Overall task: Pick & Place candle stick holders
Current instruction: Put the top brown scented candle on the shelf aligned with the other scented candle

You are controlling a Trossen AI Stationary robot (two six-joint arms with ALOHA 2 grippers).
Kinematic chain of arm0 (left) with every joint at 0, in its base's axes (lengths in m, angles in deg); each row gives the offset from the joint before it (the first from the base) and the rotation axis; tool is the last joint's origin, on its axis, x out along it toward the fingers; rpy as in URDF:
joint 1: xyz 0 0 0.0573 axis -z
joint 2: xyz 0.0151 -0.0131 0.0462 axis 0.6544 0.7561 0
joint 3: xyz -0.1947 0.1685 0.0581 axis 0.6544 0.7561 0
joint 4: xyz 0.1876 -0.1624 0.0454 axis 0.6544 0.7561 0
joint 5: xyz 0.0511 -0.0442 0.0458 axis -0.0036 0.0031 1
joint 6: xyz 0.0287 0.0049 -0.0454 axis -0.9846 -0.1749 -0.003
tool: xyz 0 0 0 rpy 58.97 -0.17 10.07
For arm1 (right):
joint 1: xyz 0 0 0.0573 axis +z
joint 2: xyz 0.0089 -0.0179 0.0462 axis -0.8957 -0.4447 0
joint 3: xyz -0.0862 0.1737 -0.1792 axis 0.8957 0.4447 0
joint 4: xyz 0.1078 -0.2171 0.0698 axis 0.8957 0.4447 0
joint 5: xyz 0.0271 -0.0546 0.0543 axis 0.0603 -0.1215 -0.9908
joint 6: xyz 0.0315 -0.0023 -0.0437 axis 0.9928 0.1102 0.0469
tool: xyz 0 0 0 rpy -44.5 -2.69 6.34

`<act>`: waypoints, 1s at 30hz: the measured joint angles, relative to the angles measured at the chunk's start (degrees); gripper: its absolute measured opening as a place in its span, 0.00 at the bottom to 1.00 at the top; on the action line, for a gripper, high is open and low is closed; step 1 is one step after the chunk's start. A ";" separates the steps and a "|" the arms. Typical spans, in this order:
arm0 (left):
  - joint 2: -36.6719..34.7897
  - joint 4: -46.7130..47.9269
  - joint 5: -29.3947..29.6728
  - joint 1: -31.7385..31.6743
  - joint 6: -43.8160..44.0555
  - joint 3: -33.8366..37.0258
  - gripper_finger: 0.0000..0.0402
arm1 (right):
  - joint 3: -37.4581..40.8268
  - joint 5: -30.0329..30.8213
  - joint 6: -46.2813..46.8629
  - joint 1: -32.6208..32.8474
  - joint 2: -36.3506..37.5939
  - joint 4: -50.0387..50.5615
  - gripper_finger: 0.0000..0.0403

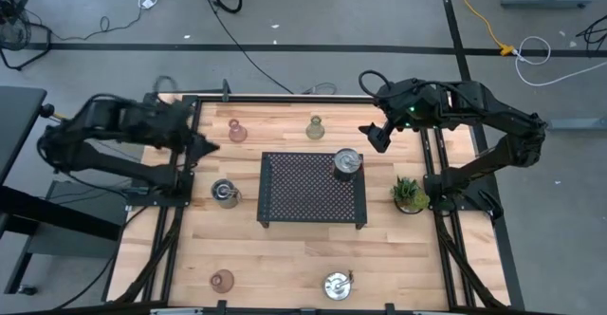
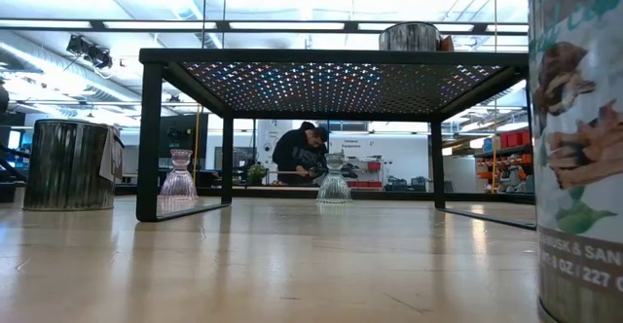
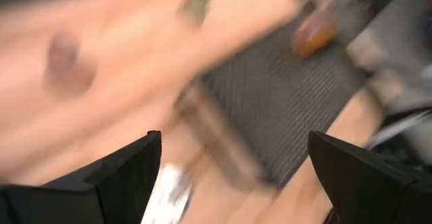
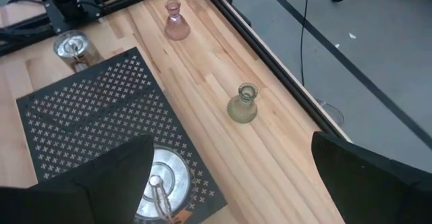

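A black perforated tray (image 1: 285, 201) stands mid-table with one silver candle stick holder (image 1: 347, 162) on its far right corner. A second silver holder (image 1: 225, 193) sits on the wood left of the tray, and a third (image 1: 337, 285) near the front edge. A pink glass holder (image 1: 236, 130) and an olive one (image 4: 243, 104) stand upright by the far edge; another pink one (image 1: 222, 279) is at the front left. My left gripper (image 1: 204, 149) hangs open above the table's left side. My right gripper (image 1: 375, 135) hangs open above the tray's far right corner.
A small spiky potted plant (image 1: 410, 194) stands right of the tray. Black rails (image 1: 436, 211) run along both sides of the table. In the low view a printed tin (image 2: 579, 148) looms close at the right, and a person (image 2: 304, 153) is in the room behind.
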 joint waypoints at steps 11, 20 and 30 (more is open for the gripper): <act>13.17 8.43 -11.80 0.31 -2.30 -1.23 0.93 | 0.00 -0.01 -5.45 0.00 -0.02 0.09 0.99; 14.75 9.62 -13.12 1.50 -0.89 -0.64 0.93 | 0.00 0.01 -5.81 0.00 -0.02 1.40 0.99; 14.59 11.25 -5.29 5.36 -1.60 -0.61 0.93 | 0.00 -0.01 -6.52 0.00 -0.02 1.42 0.99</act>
